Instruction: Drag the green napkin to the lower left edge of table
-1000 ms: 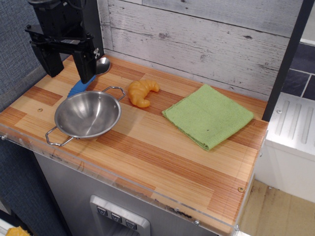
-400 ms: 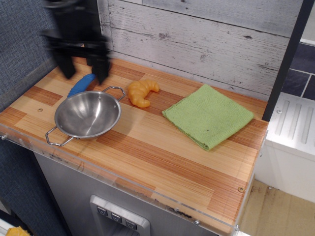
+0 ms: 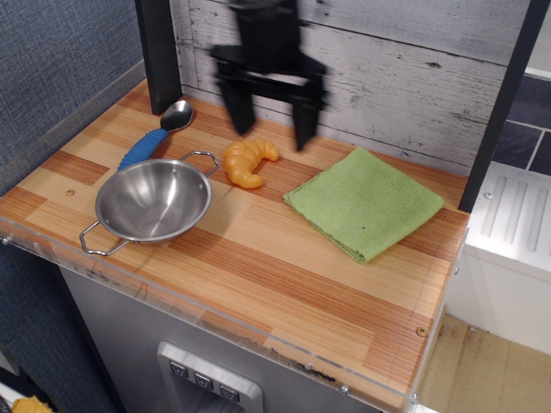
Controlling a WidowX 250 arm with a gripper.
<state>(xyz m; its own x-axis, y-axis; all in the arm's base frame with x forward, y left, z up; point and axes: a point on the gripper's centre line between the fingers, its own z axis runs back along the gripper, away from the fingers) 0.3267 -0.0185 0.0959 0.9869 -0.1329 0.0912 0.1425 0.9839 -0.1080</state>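
Cloth is what I must move: the flat, square, lime-green woven napkin (image 3: 365, 203) lies folded on the right half of the striped light and reddish-brown wooden table (image 3: 258, 275), one corner pointing toward the grey plank wall, well apart from the lower left edge where it belongs. It looks light, soft and limp, so I judge it will bunch or unfold if I pinch a loose corner; pressing down on its near-left part, or clamping the folded edge there, and pulling slowly across the smooth wood seems safer. My black gripper (image 3: 271, 136) hangs in the air above the back of the table, blurred with motion, its two fingers spread apart and holding nothing, just behind the orange toy croissant (image 3: 249, 161) and to the left of the napkin. A second ago it stood over the far left corner, above the blue-handled spoon (image 3: 156, 135); now it has swung rightward toward the cloth, and the spoon shows fully. The shiny steel bowl with wire handles (image 3: 153, 202), the croissant and the napkin have not shifted.
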